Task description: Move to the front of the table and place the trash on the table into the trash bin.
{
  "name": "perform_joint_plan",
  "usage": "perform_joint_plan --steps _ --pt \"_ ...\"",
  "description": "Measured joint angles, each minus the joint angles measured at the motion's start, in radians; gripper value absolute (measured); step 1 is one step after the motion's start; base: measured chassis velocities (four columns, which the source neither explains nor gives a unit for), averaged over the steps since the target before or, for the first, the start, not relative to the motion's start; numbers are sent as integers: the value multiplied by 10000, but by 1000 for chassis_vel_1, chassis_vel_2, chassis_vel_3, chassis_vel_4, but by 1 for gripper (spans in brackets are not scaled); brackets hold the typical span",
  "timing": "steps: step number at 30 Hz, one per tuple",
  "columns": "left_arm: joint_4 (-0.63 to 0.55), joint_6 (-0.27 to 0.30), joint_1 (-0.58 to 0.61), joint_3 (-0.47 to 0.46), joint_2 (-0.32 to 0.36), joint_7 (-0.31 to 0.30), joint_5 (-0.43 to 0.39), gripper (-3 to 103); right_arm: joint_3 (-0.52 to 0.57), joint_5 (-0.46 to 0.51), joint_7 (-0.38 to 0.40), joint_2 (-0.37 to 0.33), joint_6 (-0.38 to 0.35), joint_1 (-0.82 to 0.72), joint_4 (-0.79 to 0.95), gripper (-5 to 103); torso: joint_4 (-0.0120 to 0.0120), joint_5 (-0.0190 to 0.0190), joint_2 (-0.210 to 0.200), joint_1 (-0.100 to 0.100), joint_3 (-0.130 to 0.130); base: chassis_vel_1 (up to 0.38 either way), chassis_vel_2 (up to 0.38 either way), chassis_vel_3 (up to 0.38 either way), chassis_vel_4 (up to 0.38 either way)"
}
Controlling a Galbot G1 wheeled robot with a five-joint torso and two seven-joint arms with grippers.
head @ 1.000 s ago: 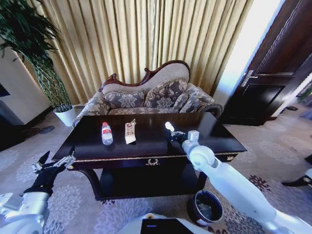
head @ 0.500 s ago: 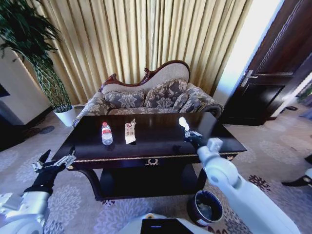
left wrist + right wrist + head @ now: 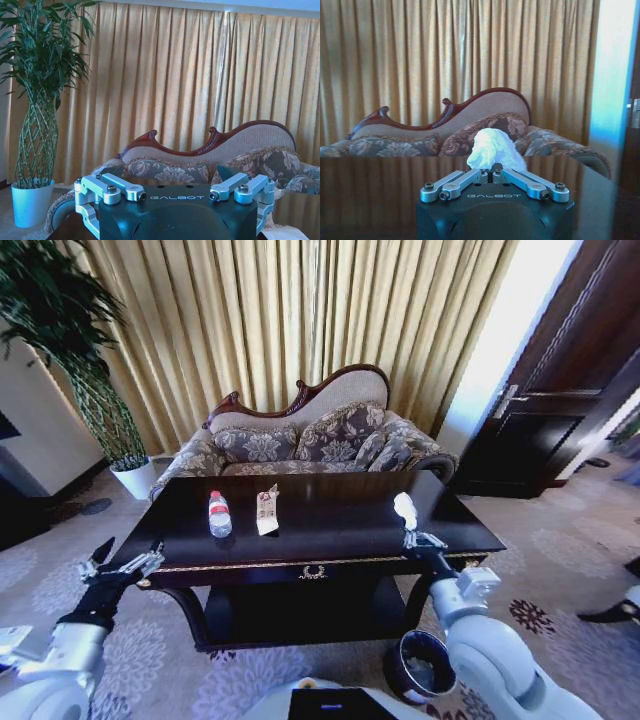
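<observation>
The right pincer (image 3: pixel 411 533), pinching a crumpled white tissue (image 3: pixel 405 509) above the dark glossy table (image 3: pixel 300 562), hangs above and behind the small dark round trash bin (image 3: pixel 421 665); the left pincer (image 3: pixel 125 562) waits spread.

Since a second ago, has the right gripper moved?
Yes. The right gripper, shut on the white tissue, has moved rightward and toward the table's front edge, from near the gold emblem toward the table's right front corner.
</observation>
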Motion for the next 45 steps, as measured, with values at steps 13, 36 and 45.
perform_joint_plan --steps 13,36,45 --pt "0 -250 257 66 10 47 25 100 10 -658 -2 519 105 -637 146 0 -1 1 0 1 0 0 0 0 0" --pt "0 -327 285 -33 92 186 85 100 -210 -748 12 544 227 -504 108 0 -1 0 1 -1 0 69 -60 -68 67" --pt "0 -306 194 -30 -24 179 99 100 -255 -736 12 488 304 -387 -75 0 -1 1 0 0 0 89 -106 -93 96"
